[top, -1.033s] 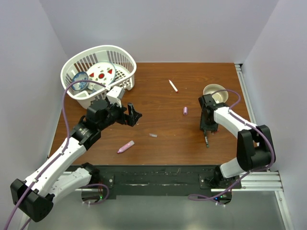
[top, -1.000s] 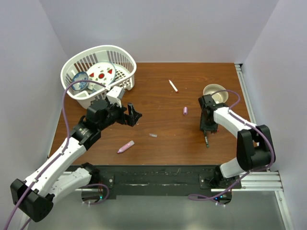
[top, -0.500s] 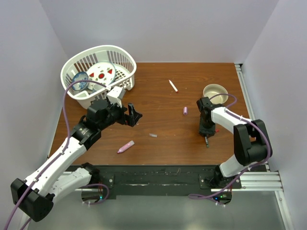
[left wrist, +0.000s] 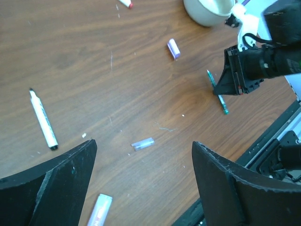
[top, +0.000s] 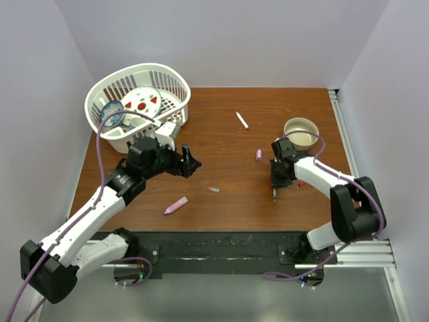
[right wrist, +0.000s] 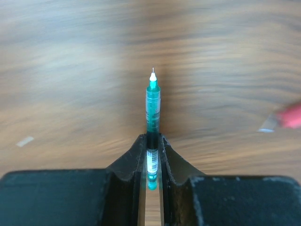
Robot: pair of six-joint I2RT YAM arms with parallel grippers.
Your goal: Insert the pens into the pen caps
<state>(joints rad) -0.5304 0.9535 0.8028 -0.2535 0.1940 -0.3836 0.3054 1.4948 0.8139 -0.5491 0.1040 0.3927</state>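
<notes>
My right gripper (top: 275,178) is shut on a slim dark teal pen (top: 274,193), whose bare tip points away from the near edge; in the right wrist view the pen (right wrist: 153,101) sticks out past the closed gripper (right wrist: 152,140). My left gripper (top: 190,163) is open and empty above the table's left middle. A grey cap (top: 214,190) (left wrist: 142,143) lies below it, between its fingers (left wrist: 66,174). A pink cap (top: 259,155) (left wrist: 173,48) lies left of my right gripper. The pink marker (top: 175,205) (left wrist: 99,210), the white red-ended pen (top: 242,120) and a red cap (right wrist: 290,116) lie loose.
A white basket (top: 175,79) with plates stands at the back left. A small bowl (top: 300,131) stands behind my right arm. A white pen with dark ends (left wrist: 43,120) shows only in the left wrist view, hidden under my left gripper in the top view.
My right gripper has moved left with the teal pen in it, away from the bowl. My left gripper has shifted slightly right and stays open.
</notes>
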